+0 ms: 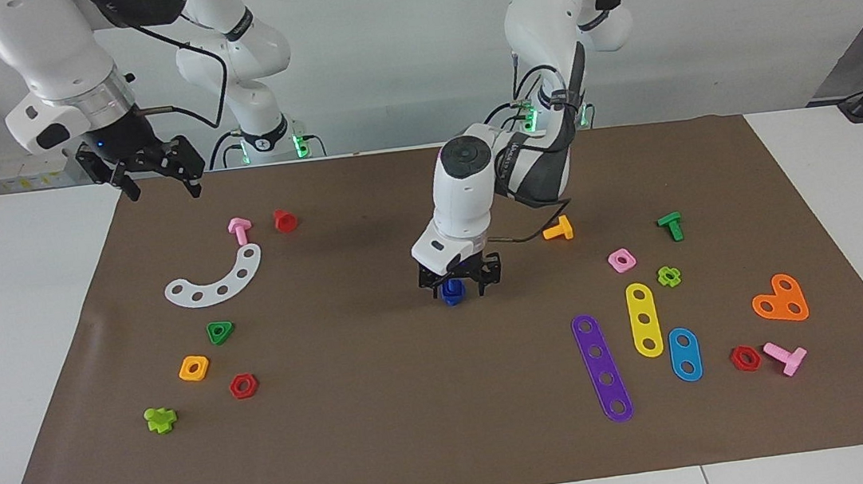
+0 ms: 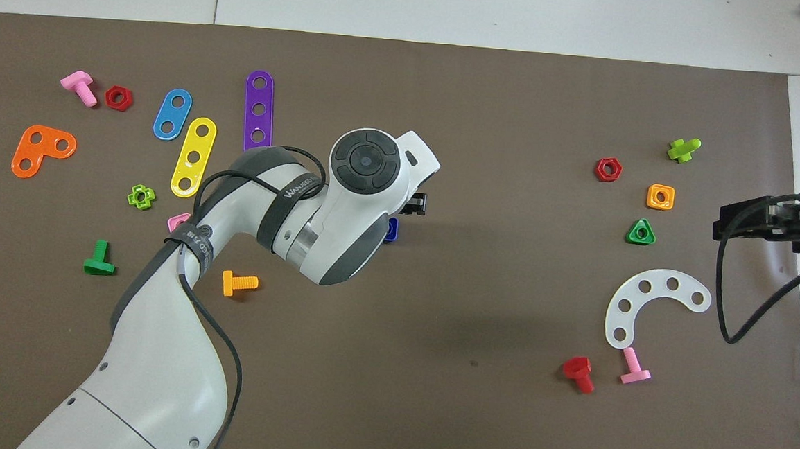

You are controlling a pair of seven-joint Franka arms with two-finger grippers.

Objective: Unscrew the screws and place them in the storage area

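Screws here include one dark-blue toy bolt, sitting at the middle of the brown mat with the left gripper lowered around it; whether the fingers have closed on it, I cannot tell.

Reading the facing view from its left edge: the right gripper hangs spread wide over the mat's corner at the right arm's end, waiting. Below it lies the storage area, bare mat among a pink bolt, a red bolt, the white curved strip, a green triangle nut, an orange square nut, a red hex nut and a lime cross piece.

Past the blue bolt, toward the left arm's end, lie an orange bolt, a purple strip, a yellow strip and a blue strip.

The bolt looks like light, stiff, smooth plastic, probably slippery; pinching across the head's flat sides should stop it twisting free.
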